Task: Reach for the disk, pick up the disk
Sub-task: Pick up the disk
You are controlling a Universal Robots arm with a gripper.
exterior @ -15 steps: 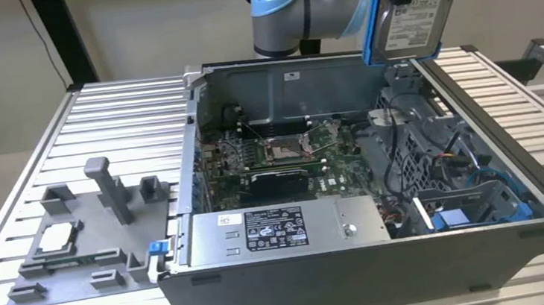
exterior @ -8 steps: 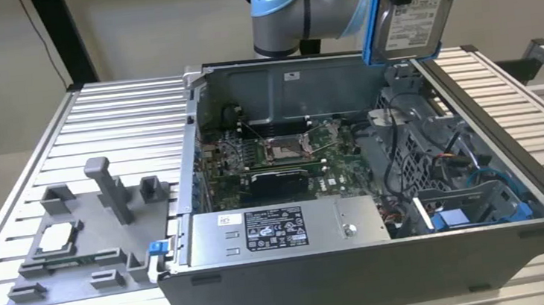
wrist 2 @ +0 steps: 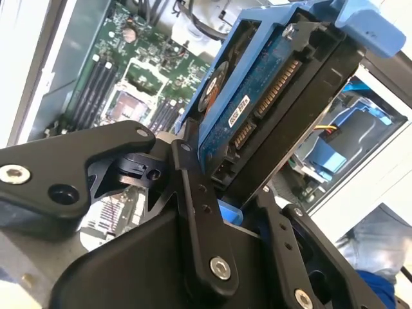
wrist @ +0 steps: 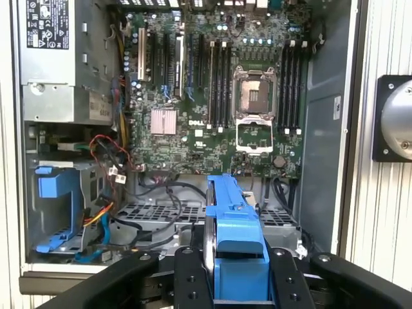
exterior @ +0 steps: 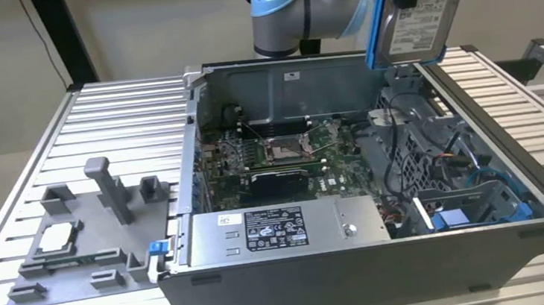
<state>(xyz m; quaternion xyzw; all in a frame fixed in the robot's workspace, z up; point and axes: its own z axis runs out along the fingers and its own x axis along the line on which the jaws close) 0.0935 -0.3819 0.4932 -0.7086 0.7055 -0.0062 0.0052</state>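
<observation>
Jaws: the gripper point(wrist 2: 222, 187) is clamping the disk point(exterior: 416, 13) on both flat sides; in both wrist views the black fingers point(wrist: 193, 283) are pressing against its blue frame.
Disk position: it is hanging upright between the jaws, lifted clear above the rear right corner of the computer case point(exterior: 384, 276), touching nothing but the jaws. In the second wrist view its circuit-board face and connector edge are showing point(wrist 2: 270, 96).
Arm: the arm point(exterior: 284, 9) is reaching in from behind the case, its blue-capped joint sitting beside the disk.
Below the jaws: the open case is lying on its side on the tabletop point(exterior: 118, 107); the motherboard point(wrist: 219, 96) with its empty processor socket point(wrist: 254, 90) is lying well below the disk.
Nearby obstructions: loose cables point(wrist: 161, 199) and a blue drive bay point(wrist: 58, 206) are sitting inside the case, apart from the disk. The power supply point(exterior: 279, 230) is occupying the case edge farthest from the jaws.
Beside the case: a grey fixture point(exterior: 80, 231) with posts is standing on the tabletop, well apart from the jaws.
</observation>
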